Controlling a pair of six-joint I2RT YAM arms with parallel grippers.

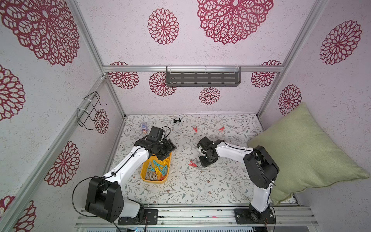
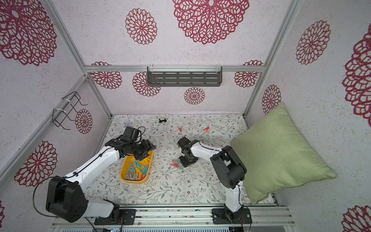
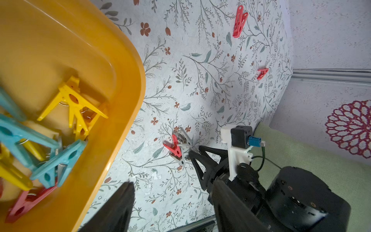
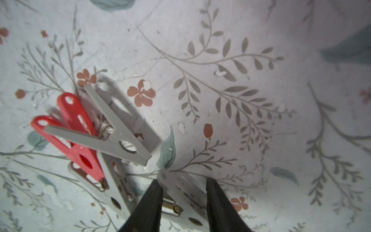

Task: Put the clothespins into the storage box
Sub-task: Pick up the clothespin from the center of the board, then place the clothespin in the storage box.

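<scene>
The yellow storage box (image 1: 154,181) (image 2: 132,181) (image 3: 128,100) lies on the floral mat with several clothespins (image 1: 156,168) (image 2: 138,169) (image 3: 74,102) in it. My left gripper (image 1: 170,148) (image 3: 173,182) hovers open and empty over the box's far end. To the right, a small heap of red (image 1: 192,164) (image 4: 74,136) and grey clothespins (image 4: 118,124) lies on the mat. My right gripper (image 1: 200,163) (image 4: 182,180) points down at that heap, its fingers closing on a grey clothespin (image 4: 184,192). Two red clothespins (image 1: 195,129) (image 1: 221,129) lie apart near the back.
A small black clip (image 1: 177,120) and a blue bunny figure (image 1: 144,128) sit near the mat's back edge. A green pillow (image 1: 305,154) leans over the right side. A grey slotted shelf (image 1: 202,77) and a wire rack (image 1: 90,110) hang on the walls.
</scene>
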